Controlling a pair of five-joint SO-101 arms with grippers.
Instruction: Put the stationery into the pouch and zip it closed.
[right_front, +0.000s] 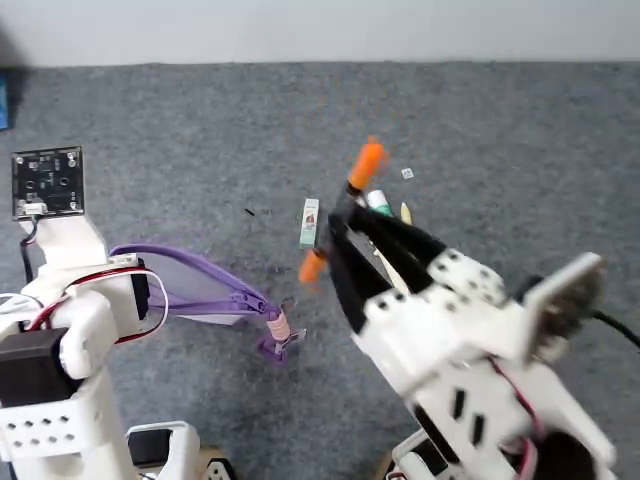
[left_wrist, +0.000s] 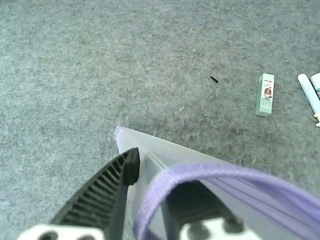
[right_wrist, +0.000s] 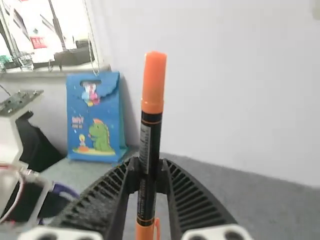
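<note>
While ribbed right pincer (right_wrist: 148, 168) clamps slim orange marker (right_wrist: 151, 100), left pincer (left_wrist: 152, 175) pinches translucent purple pouch (left_wrist: 192, 156).

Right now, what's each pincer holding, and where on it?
Right pincer: orange marker, clamped at its black mid-barrel. Left pincer: purple pouch, gripped by its wall near the opening.

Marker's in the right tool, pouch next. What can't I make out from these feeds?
- pouch opening: in the high view the left arm covers the held end; the left wrist view's edge cuts it off.
- white pens: cut by the left wrist view's edge; the right arm covers most of them in the high view.
- orange marker, lower tip: cut off by the right wrist view's edge.
- black speck: too small to identify.
</note>
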